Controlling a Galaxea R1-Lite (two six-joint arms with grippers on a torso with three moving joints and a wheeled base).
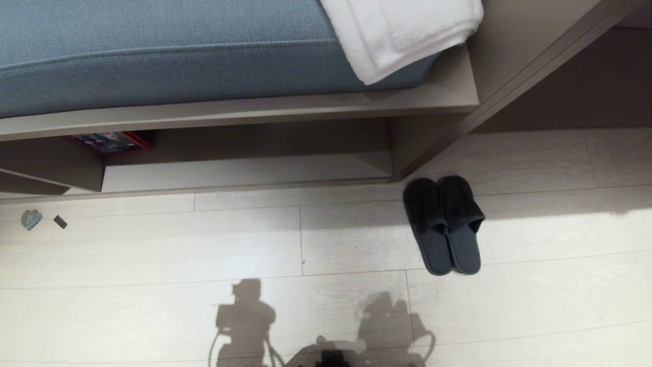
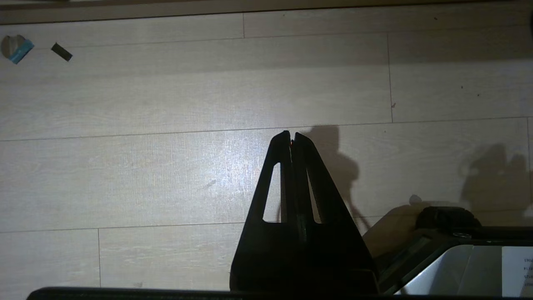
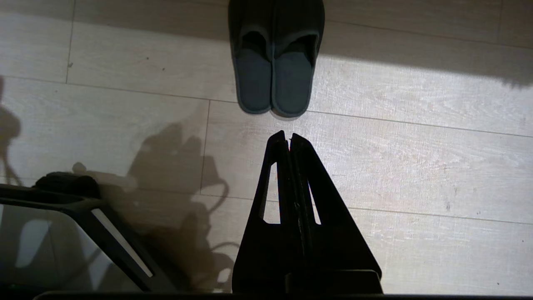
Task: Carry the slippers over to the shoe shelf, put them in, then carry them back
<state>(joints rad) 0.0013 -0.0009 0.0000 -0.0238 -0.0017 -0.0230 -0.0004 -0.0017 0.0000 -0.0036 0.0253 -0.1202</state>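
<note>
The slippers (image 1: pixel 445 224) are seen side by side on the pale wooden floor (image 1: pixel 153 255), toes toward the wooden unit, just in front of the right end of the shoe shelf (image 1: pixel 244 173), whose low opening lies under a bench with a blue cushion (image 1: pixel 153 51) and a white towel (image 1: pixel 402 30). The right gripper (image 3: pixel 288 139) is held above the floor with its fingers pressed together, empty, just short of the slippers' heels. The left gripper (image 2: pixel 291 137) is likewise closed on nothing, above bare boards. Two small scraps (image 1: pixel 43 220) are seen on the floor at far left.
</note>
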